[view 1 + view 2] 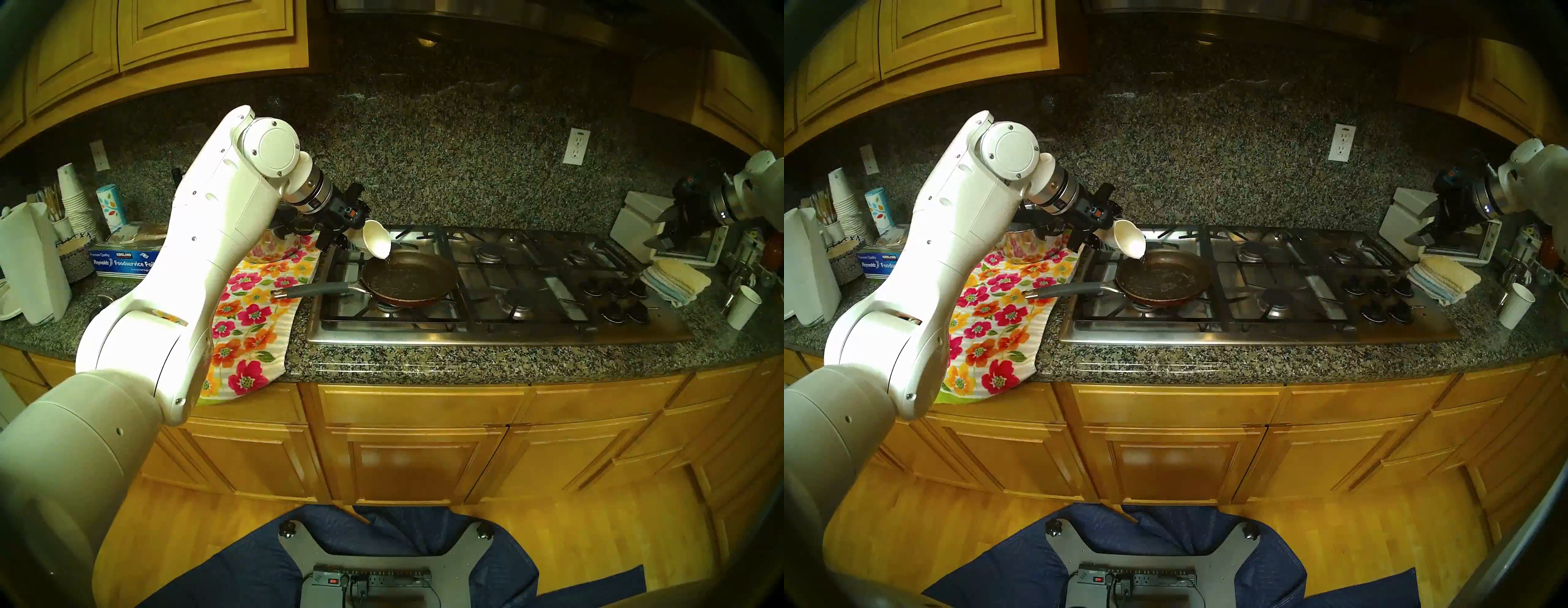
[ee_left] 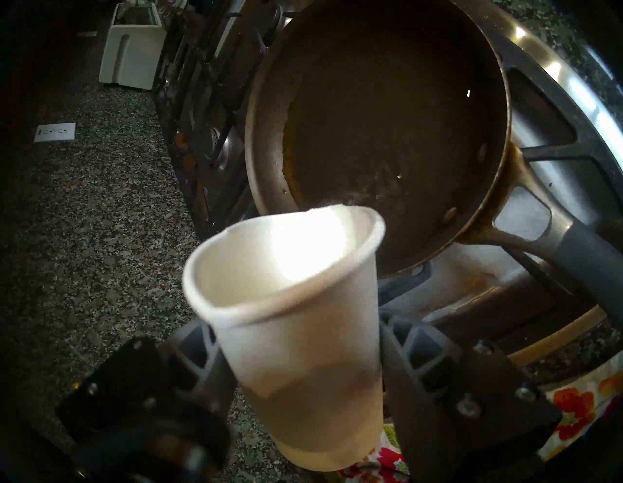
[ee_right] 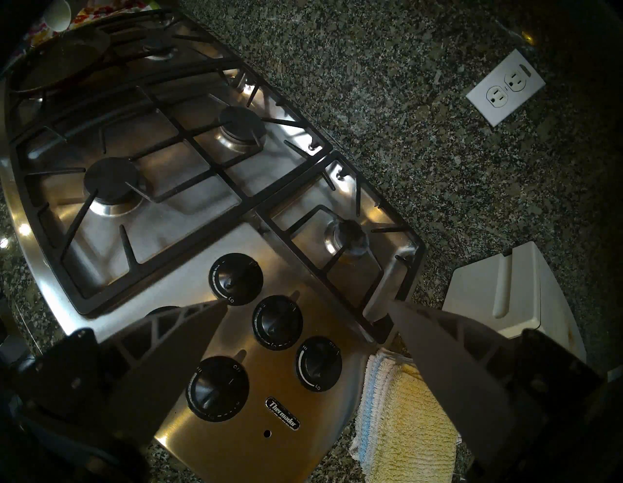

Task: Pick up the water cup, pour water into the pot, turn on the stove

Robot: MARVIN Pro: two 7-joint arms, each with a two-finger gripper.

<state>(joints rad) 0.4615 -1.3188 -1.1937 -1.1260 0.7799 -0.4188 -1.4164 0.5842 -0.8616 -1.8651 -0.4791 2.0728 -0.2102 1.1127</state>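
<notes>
White paper water cup (image 1: 375, 239), clamped in the left gripper (image 2: 300, 367), tips mouth-down and rightward over the far-left rim of the brown-lined, red frying pan (image 1: 410, 275); its grey handle points left. The pan sits on the stainless gas stove (image 1: 500, 335) in speckled granite. The right gripper (image 3: 305, 308) hangs spread wide above the black knobs (image 3: 278, 322).

One stove (image 1: 488, 327), one pan (image 1: 409, 276), five knobs (image 3: 278, 322), two pincers (image 2: 300, 364).
</notes>
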